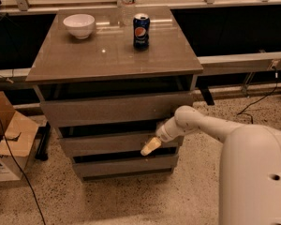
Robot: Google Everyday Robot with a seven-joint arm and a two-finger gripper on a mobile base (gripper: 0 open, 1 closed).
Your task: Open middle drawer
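Camera view shows the gripper (pixel 151 146) low at the right end of the middle drawer (pixel 103 144), its pale tip against that front's lower edge; whether it is open or closed cannot be told. The white arm (pixel 203 123) reaches to it from the right, and the middle drawer sits between the taller top drawer (pixel 114 108) and the bottom drawer (pixel 124 166), dark gaps above and below it. On the cabinet top (pixel 103 55) stand a white bowl (pixel 79 25) and a blue can (pixel 141 30), well apart.
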